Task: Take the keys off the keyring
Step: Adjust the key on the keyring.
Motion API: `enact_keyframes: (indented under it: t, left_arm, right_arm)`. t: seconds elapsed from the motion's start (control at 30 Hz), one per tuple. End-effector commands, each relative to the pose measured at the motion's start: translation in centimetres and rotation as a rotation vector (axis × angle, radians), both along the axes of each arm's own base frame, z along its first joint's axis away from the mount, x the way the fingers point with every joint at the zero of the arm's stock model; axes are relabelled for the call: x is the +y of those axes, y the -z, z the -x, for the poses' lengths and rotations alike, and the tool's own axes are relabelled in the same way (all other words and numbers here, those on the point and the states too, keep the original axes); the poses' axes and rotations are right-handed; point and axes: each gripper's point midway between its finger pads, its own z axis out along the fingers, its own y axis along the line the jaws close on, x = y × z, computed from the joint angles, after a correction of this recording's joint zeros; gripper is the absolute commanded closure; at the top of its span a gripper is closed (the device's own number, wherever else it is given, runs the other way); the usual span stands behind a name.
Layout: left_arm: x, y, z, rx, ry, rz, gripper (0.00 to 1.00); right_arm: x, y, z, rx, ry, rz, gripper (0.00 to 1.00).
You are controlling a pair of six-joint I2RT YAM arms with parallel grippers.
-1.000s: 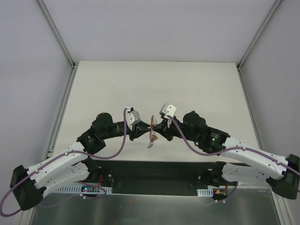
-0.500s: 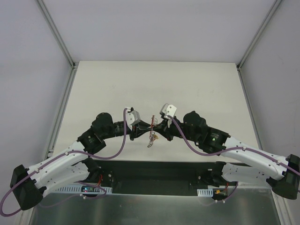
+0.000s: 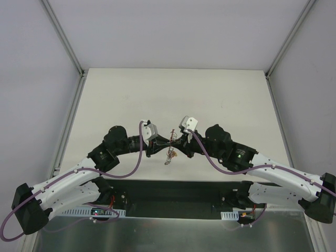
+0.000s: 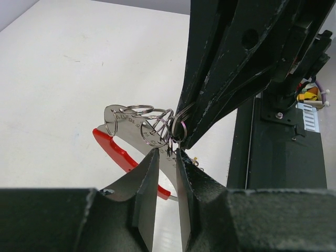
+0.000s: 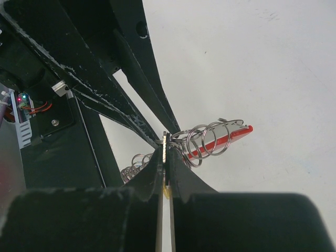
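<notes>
Both grippers meet above the table's near middle. The keyring (image 4: 149, 123) is a cluster of thin wire rings with a red plastic piece (image 4: 115, 152) and a pale grey tag (image 4: 126, 123). My left gripper (image 4: 165, 152) is closing on the tag just below the rings; in the top view this left gripper (image 3: 166, 142) points right. My right gripper (image 5: 165, 152) is shut on a thin key (image 5: 165, 143), seen edge-on, with the rings (image 5: 210, 139) and red piece (image 5: 231, 135) beyond it. More keys (image 3: 169, 156) dangle under the right gripper (image 3: 175, 142).
The pale table (image 3: 210, 94) stretches behind the grippers, walled by white panels with metal posts (image 3: 65, 37) at the corners. A dark base plate (image 3: 173, 191) and the arm mounts line the near edge.
The left wrist has stayed almost in place. The hanging bunch and the right arm have hardly moved.
</notes>
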Motion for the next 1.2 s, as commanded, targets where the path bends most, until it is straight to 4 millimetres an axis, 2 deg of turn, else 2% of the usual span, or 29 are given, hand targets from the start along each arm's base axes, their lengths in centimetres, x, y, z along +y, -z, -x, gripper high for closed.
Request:
enact_keyframes:
  t: [0.0, 0.3, 0.37, 0.4, 0.73, 1.17]
  left_arm:
    - [-0.7, -3.2, 0.4, -0.066, 0.041, 0.066, 0.82]
    - [-1.2, -3.2, 0.9, -0.05, 0.085, 0.069, 0.86]
    - [-1.3, -3.1, 1.0, -0.046, 0.093, 0.066, 0.91]
    - [-1.3, -2.9, 0.9, -0.046, 0.091, 0.063, 1.0]
    - [-0.4, -2.3, 1.0, -0.118, 0.077, 0.046, 1.0]
    - [-0.6, -1.5, 3.0, -0.159, 0.18, -0.015, 1.0]
  right_arm:
    - [0.1, -2.6, 0.1, -0.024, -0.004, -0.076, 0.99]
    - [0.2, -2.5, 0.2, -0.018, -0.009, -0.075, 0.99]
    - [0.2, -2.7, 0.2, -0.021, -0.007, -0.079, 0.99]
    - [0.2, -2.6, 0.2, -0.02, -0.007, -0.076, 0.99]
    - [-0.7, -2.1, -0.4, -0.024, 0.039, -0.047, 0.99]
    - [-0.9, -2.7, -0.9, -0.024, 0.059, -0.058, 0.99]
